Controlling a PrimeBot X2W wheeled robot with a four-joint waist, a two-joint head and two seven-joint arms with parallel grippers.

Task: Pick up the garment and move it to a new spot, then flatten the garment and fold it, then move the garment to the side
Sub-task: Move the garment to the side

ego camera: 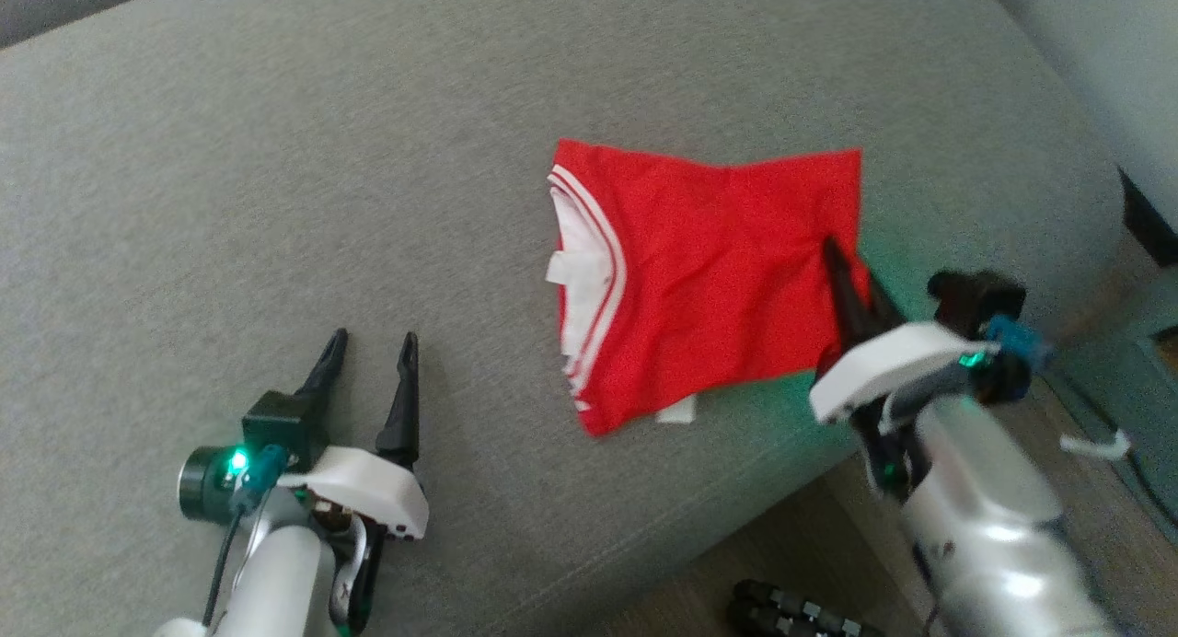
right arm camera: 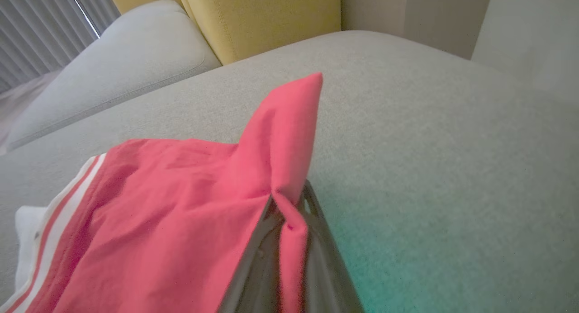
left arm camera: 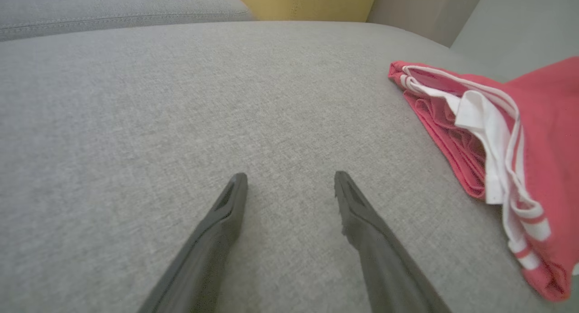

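The garment (ego camera: pixel 709 278) is red with white stripes and white lining, folded into a rough rectangle on the grey couch seat (ego camera: pixel 276 204). My right gripper (ego camera: pixel 842 260) is shut on its right edge, and in the right wrist view the red cloth (right arm camera: pixel 181 213) is pinched between the dark fingers (right arm camera: pixel 316 258) with a corner standing up. My left gripper (ego camera: pixel 368 347) stands open over bare cushion, well left of the garment. From the left wrist, the garment (left arm camera: pixel 538 136) lies at the right, with its layered striped edge facing the open fingers (left arm camera: pixel 362 222).
The seat's front edge (ego camera: pixel 736 490) runs diagonally just below the garment, with wooden floor (ego camera: pixel 828 545) beyond. A dark object (ego camera: pixel 791 614) lies on the floor. A yellow cushion (right arm camera: pixel 262 19) and a grey cushion (right arm camera: pixel 113 68) stand at the back. Bare seat stretches left of the garment.
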